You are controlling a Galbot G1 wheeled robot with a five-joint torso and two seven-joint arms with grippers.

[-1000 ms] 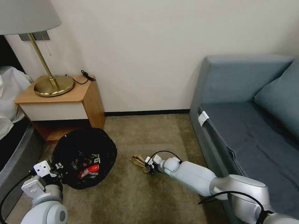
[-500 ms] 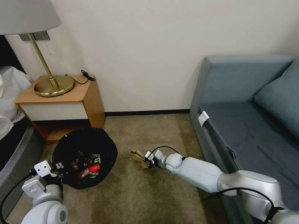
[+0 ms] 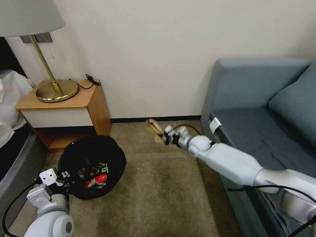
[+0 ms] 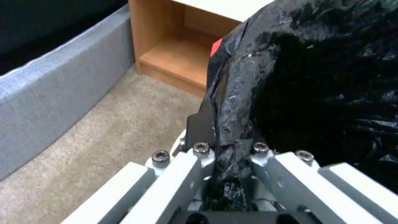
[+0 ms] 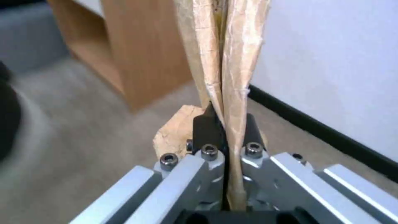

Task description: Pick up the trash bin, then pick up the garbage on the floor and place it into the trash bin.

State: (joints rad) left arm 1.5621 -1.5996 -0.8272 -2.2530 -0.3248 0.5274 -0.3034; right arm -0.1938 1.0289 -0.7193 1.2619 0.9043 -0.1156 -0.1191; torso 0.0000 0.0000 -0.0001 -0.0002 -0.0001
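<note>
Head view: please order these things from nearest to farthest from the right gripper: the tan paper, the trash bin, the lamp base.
1. The tan paper: clamped in the right gripper itself, above the carpet.
2. The trash bin: on its left, lower, held at its near rim by the left gripper.
3. The lamp base: far left, on the nightstand.

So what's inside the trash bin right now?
Inside the trash bin, lined with a black bag, lie a red-and-white wrapper and some dark printed packaging. Anything beneath them is covered. The tan paper sits outside, in the right gripper.

Lamp (image 3: 52,89) on nightstand (image 3: 65,108), sofa (image 3: 263,108)
</note>
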